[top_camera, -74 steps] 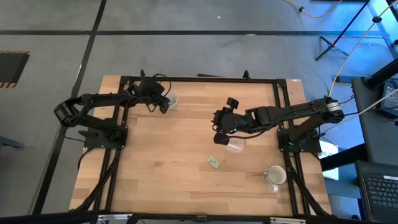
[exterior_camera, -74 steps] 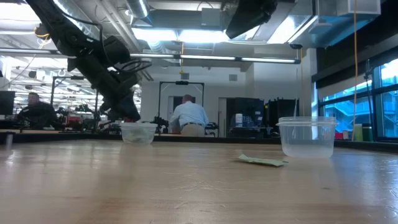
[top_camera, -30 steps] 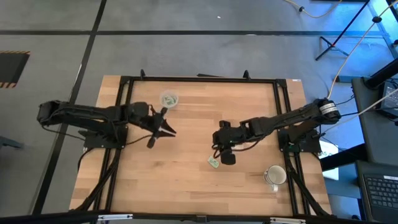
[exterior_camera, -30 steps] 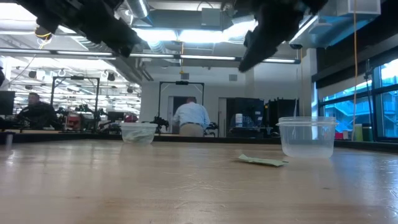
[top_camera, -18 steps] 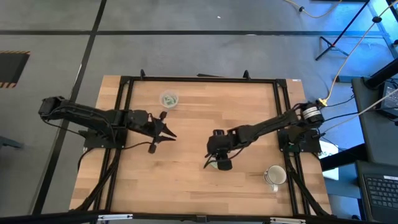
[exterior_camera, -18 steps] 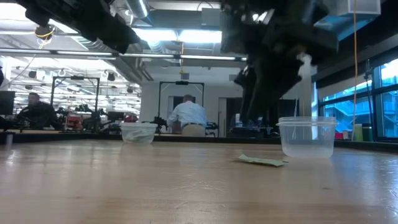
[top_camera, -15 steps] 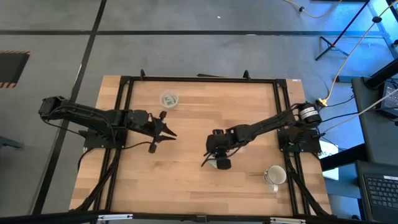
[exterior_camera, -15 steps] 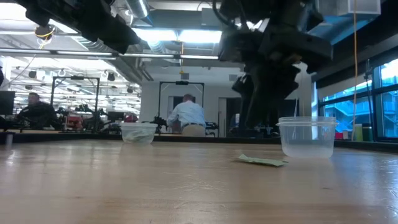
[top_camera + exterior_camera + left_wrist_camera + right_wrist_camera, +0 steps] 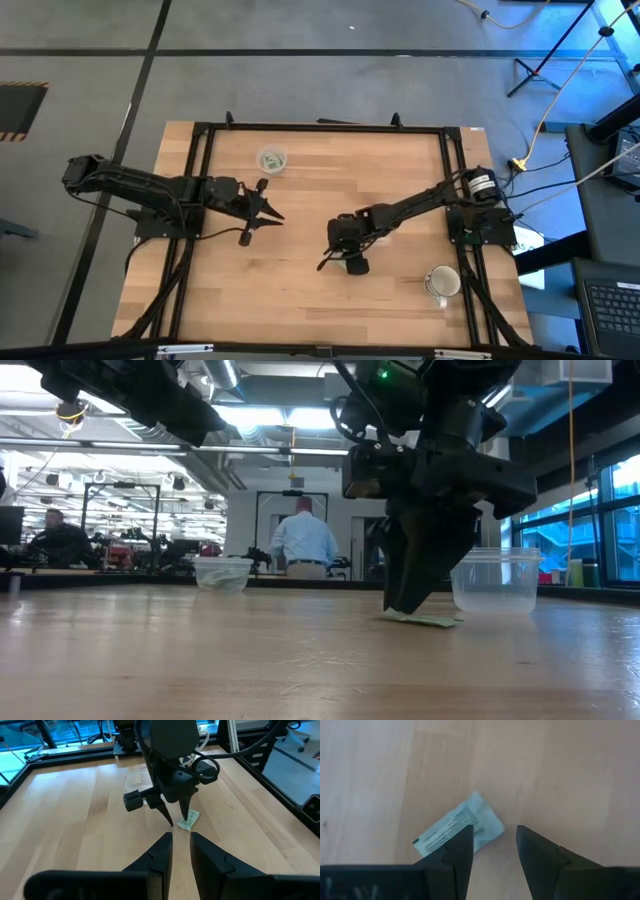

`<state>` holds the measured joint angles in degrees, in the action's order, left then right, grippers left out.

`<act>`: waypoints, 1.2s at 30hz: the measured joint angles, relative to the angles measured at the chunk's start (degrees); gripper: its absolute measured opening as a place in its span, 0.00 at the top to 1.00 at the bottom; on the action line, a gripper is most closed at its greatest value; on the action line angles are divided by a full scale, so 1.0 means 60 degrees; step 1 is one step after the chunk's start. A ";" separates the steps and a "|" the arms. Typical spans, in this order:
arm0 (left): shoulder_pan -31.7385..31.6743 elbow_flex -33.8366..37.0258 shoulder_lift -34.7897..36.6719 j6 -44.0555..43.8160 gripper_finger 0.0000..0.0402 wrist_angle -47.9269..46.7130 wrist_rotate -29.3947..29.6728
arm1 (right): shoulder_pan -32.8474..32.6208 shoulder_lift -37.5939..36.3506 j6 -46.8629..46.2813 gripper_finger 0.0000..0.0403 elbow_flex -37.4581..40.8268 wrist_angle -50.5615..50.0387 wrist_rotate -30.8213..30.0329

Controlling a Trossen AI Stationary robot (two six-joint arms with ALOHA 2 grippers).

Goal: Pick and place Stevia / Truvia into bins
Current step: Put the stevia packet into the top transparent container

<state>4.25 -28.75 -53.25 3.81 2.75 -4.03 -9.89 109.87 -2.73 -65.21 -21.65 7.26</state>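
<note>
One green sweetener packet (image 9: 455, 831) lies flat on the wood, also seen in the low view (image 9: 428, 620) and the left wrist view (image 9: 189, 820). My right gripper (image 9: 492, 845) is open and points down at it (image 9: 402, 607) at a slant. One fingertip stands over the packet's edge and the other over bare wood beside it. The nearer clear cup (image 9: 495, 580) stands just behind. The far cup (image 9: 270, 159) holds green packets. My left gripper (image 9: 272, 212) hovers left of centre, open by a narrow gap (image 9: 181, 842). My right gripper comes at the packet from above, pointing down, with one fingertip (image 9: 462, 840) over the packet's end (image 9: 482, 827). I cannot tell whether it touches the paper. The packet lies flat on the table.
A white mug (image 9: 443, 283) stands near the table's right near corner. A dark frame (image 9: 320, 127) runs along the table's edges. Bare wood (image 9: 290, 290) spreads across the near half. People sit and stand in the room beyond (image 9: 305, 542).
My right gripper has moved toward the table's near-left, away from the clear cup, and come down until its open fingertips stand at the packet on the wood. The packet has stayed where it lay.
</note>
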 joint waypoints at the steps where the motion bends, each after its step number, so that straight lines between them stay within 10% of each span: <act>1: 0.0000 0.0000 0.0000 0.0000 0.85 -0.0009 0.0000 | 0.0001 0.0039 0.0017 0.62 0.0000 0.0030 0.0082; 36: 0.0000 0.0004 0.0000 0.0000 0.85 -0.0035 0.0036 | 0.0132 0.0177 0.0017 0.90 -0.0015 0.0109 0.0234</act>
<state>4.25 -28.73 -53.25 3.81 2.55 -3.81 -9.10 110.93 -2.63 -65.30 -20.99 8.66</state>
